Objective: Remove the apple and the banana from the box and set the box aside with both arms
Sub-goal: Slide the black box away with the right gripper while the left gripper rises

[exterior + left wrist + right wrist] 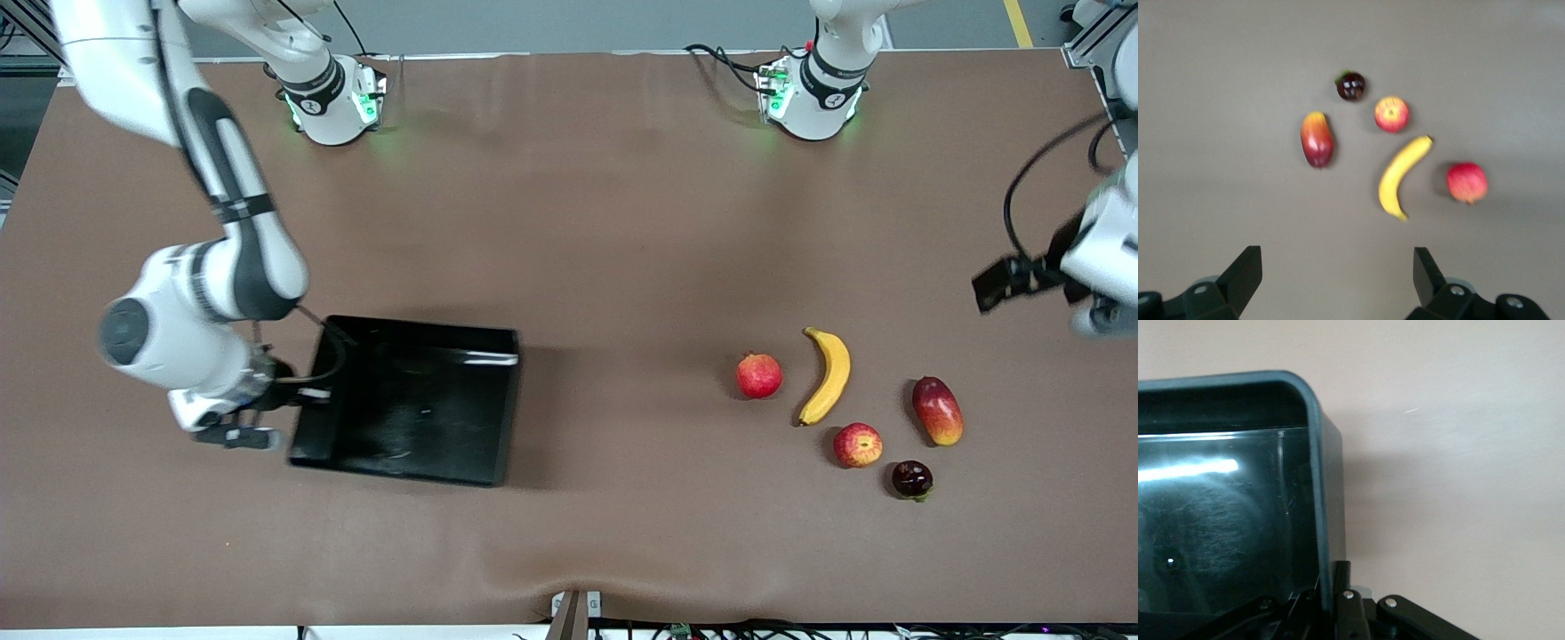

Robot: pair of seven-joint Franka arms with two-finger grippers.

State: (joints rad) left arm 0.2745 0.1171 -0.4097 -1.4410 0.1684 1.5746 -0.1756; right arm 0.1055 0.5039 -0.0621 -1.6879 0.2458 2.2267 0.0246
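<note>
The black box (498,404) lies toward the right arm's end of the table and holds nothing. My right gripper (307,396) is shut on the box's wall at that end; the right wrist view shows its fingers (1341,577) clamped on the rim (1315,453). The banana (827,376) and the apple (857,444) lie toward the left arm's end, the apple nearer to the front camera. My left gripper (1009,283) hangs open and empty in the air at that end of the table. In its wrist view (1338,257) the banana (1401,175) and apple (1392,114) lie ahead.
A red pomegranate (758,375) lies beside the banana. A red-to-yellow mango (937,410) and a small dark plum (912,479) lie beside the apple. The three also show in the left wrist view: pomegranate (1467,182), mango (1317,139), plum (1351,86). Brown cloth covers the table.
</note>
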